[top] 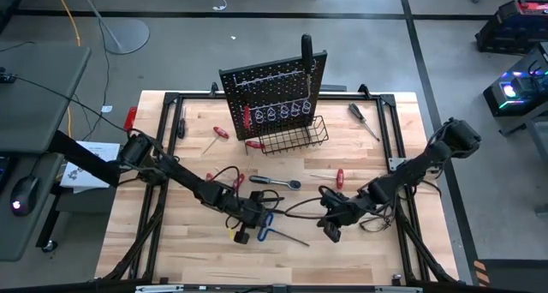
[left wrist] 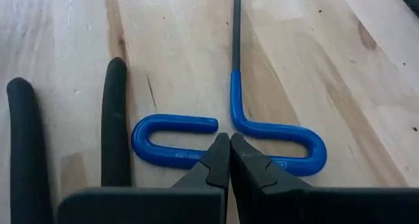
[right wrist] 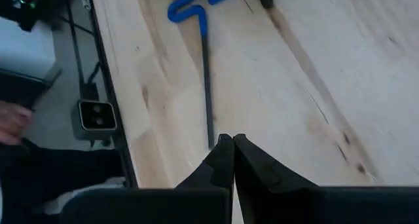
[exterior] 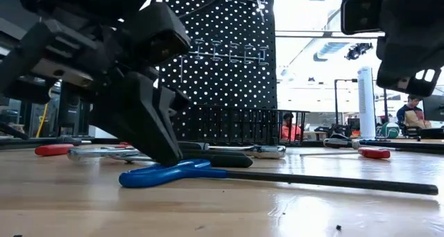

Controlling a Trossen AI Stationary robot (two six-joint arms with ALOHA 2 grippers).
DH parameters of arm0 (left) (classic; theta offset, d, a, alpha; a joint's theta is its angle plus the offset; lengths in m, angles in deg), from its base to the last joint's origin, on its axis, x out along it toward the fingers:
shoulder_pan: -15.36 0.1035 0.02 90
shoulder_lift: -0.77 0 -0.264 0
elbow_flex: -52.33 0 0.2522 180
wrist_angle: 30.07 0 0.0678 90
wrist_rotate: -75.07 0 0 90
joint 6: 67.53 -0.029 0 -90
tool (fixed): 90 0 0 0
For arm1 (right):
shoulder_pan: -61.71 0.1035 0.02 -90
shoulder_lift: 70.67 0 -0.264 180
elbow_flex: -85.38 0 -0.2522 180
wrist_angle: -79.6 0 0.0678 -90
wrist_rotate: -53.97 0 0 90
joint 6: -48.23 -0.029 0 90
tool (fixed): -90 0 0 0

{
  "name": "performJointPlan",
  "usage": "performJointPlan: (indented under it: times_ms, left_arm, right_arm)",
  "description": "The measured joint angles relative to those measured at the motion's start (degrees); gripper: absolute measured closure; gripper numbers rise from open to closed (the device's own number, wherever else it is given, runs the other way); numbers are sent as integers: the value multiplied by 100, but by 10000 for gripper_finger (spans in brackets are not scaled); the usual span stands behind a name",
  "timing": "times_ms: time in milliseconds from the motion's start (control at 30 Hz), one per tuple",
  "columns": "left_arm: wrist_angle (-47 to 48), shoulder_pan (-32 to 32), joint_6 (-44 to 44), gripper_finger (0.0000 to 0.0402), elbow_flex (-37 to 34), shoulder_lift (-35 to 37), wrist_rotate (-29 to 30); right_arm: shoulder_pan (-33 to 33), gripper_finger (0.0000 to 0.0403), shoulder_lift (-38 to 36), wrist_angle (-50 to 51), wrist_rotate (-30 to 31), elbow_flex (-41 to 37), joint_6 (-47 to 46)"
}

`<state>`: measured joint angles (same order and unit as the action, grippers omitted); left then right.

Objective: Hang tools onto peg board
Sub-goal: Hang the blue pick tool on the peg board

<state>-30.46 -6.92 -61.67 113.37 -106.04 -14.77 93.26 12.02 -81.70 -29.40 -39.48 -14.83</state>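
Your left gripper is hovering closed, holding nothing, right over the blue hex key handle. Its shaft is running away toward your closed right gripper, so the left arm is nearer.

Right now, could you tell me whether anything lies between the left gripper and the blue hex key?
Nothing visible does. The left gripper, shut, sits right at the blue hex key handle on the table, with only bare wood around its tips.
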Motion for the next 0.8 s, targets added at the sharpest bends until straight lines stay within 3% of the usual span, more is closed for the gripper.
performJointPlan:
  times_ms: [167, 467, 567, 800]
  left_arm:
    - [-218, 4, 221, 402, 41, -454, -102]
    - [-711, 2, 1456, 402, 42, -777, -70]
    - [-730, -7, 1569, 402, 36, -779, 32]
    - [-774, -44, 2079, 402, 27, -784, 235]
  right_arm:
    - [50, 403, 271, -696, -328, -1, -17]
    - [83, 388, 696, -1135, -825, -1, 86]
    - [91, 348, 743, -1250, -975, -1, 432]
    - [85, 212, 744, -1077, -816, -1, 959]
